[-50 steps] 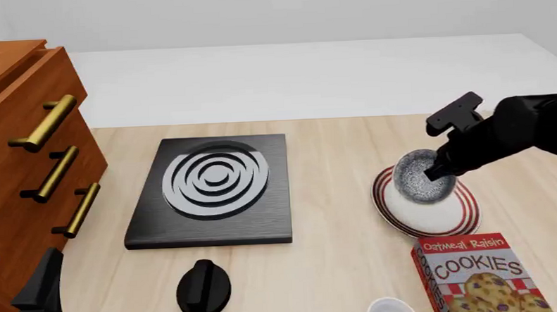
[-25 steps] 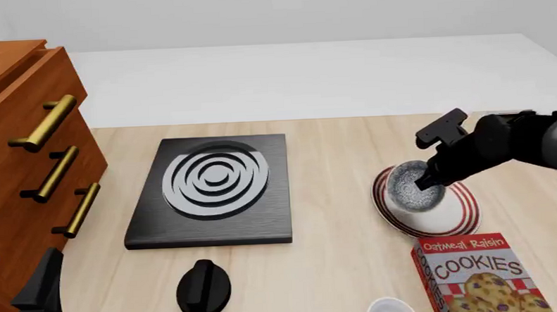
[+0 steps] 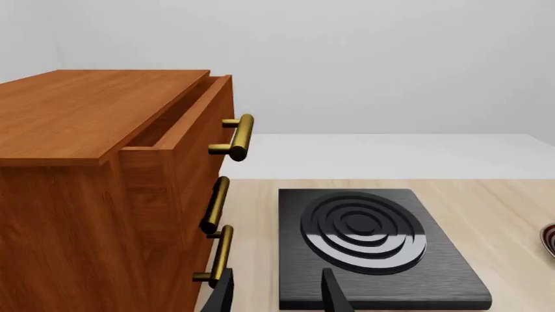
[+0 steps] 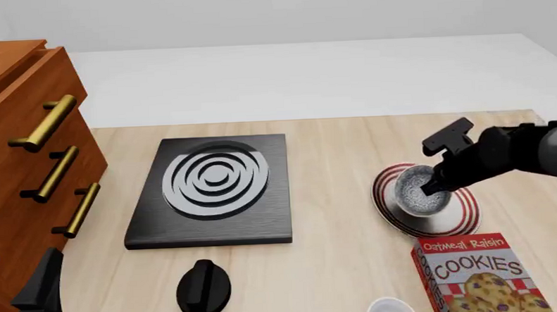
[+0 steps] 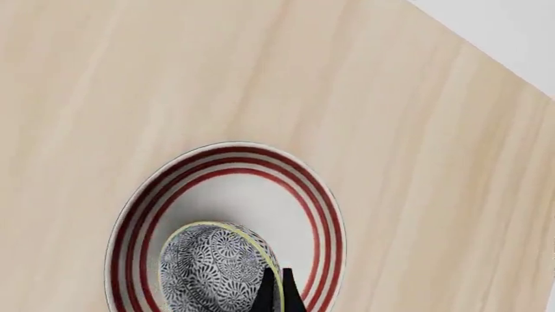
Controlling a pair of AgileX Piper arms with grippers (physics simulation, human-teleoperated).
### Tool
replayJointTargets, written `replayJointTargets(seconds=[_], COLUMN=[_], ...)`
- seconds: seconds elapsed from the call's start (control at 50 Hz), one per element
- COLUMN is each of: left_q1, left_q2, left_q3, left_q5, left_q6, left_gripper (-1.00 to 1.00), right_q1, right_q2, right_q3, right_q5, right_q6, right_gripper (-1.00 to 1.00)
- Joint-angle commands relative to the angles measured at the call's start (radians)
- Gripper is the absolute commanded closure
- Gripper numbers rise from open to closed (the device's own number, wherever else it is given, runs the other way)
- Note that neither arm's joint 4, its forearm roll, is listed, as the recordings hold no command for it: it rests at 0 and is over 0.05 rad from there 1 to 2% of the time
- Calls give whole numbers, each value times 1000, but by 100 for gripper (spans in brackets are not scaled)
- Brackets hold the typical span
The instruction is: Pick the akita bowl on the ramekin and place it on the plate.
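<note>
The akita bowl [image 4: 418,191] sits upright inside the plate [image 4: 461,211], toward the plate's left half, its speckled interior showing nothing in it. The ramekin [image 4: 392,310] stands apart at the table's near edge, just left of the cookies box [image 4: 479,274]; its contents cannot be told. The right gripper [image 4: 431,185] reaches in from the right, angled down, its fingers [image 5: 279,294] pinched on the bowl's right rim. The left gripper [image 3: 275,294] rests low beside the wooden drawer cabinet [image 4: 25,174], jaws spread, holding nothing, facing the black stove burner [image 4: 214,187].
</note>
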Motion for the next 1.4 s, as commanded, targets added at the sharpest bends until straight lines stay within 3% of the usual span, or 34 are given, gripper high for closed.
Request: replayJointTargets(seconds=[0.02,0.1,0.26,0.52,0.64,0.7,0.72,0.92,0.98,1.4], left_q1=[0,0,0,0,0,0,0,0,0,0], left_q2=[0,0,0,0,0,0,0,0,0,0], left_q3=[0,0,0,0,0,0,0,0,0,0], left_q5=[0,0,0,0,0,0,0,0,0,0], left_q6=[0,0,0,0,0,0,0,0,0,0], left_gripper=[-100,-100,-100,-100,-100,-100,-100,-100,-100,-100], right_q1=[-19,-20,-54,-54,-35,-58,-52,-47,-42,-35], right_q2=[45,57,89,105,110,96,103,96,76,-83], right_q3=[25,27,54,72,85,86,82,65,47,13], right_q5=[-64,-76,-125,-144,-156,-166,-164,-150,-128,-7], right_q6=[-11,-7,-51,-41,-9,-30,-23,-12,18,-2], right_gripper=[100,100,100,100,100,100,-100,-100,-100,-100])
